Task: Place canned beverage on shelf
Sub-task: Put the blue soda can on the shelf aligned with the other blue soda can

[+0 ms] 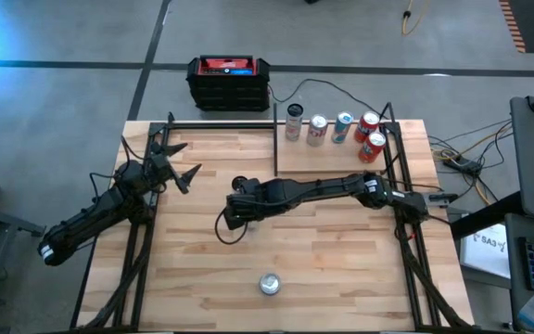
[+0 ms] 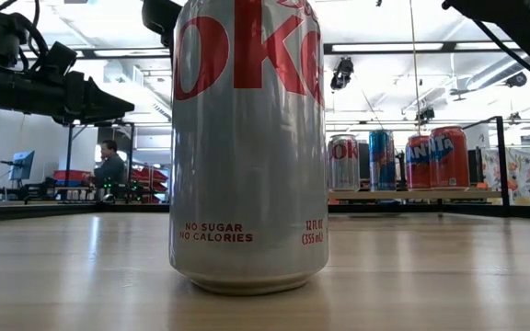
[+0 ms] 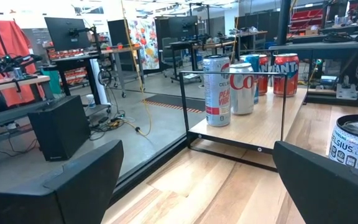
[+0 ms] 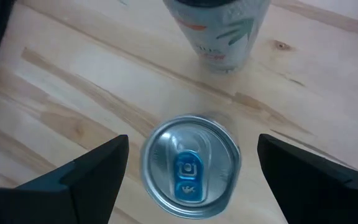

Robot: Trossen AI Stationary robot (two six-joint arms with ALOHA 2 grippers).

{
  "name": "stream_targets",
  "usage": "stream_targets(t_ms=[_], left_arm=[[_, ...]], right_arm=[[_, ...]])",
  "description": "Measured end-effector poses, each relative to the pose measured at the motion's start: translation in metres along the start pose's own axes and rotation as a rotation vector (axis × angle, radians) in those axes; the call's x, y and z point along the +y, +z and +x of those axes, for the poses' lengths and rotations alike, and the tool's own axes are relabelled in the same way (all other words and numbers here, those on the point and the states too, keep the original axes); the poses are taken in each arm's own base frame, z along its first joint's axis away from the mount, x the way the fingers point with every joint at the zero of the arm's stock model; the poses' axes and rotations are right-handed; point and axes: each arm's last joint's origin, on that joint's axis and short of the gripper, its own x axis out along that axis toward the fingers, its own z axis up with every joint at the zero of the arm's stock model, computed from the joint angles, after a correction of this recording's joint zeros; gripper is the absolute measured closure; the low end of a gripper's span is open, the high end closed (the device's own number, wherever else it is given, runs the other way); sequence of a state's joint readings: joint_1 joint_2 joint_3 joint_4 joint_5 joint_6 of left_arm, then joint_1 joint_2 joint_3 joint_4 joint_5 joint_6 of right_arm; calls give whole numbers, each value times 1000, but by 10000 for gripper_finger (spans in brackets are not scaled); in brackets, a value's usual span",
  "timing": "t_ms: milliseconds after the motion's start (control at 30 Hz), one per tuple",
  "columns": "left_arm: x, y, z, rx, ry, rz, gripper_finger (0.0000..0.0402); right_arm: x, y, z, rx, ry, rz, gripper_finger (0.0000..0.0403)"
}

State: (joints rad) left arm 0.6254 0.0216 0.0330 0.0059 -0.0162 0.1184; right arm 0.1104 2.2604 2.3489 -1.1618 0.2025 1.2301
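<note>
High view: shelf (image 1: 327, 158) upper right, carrying five cans; Diet Coke can (image 1: 269, 284) alone at bottom centre; left gripper (image 1: 185, 164) spread wide, left of centre. Right wrist view: right gripper (image 4: 192, 143) wide, flanking blue-tabbed can (image 4: 190, 169), apart.

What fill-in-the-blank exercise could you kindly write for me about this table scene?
1. The shelf holds ___ cans.
2. The right gripper hovers above a blue-tabbed can with its fingers ___.
3. The silver can near the table's front edge stands ___.
4. The left gripper, open, waits over the table's ___ side.

Missing words: five; open; upright; left.
</note>
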Motion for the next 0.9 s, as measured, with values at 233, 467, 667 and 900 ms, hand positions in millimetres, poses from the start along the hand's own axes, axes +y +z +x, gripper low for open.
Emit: stream_targets(t_ms=[233, 467, 667, 900], left_arm=[[0, 0, 0, 0, 0, 0, 3], [0, 0, 0, 0, 0, 0, 3], [0, 0, 0, 0, 0, 0, 3], [0, 0, 0, 0, 0, 0, 3]], right_arm=[[1, -2, 12, -1, -12, -2, 65], [-1, -8, 31, 53, -51, 26, 66], [-2, -8, 30, 42, -66, 13, 67], [-1, -7, 30, 33, -53, 29, 112]])
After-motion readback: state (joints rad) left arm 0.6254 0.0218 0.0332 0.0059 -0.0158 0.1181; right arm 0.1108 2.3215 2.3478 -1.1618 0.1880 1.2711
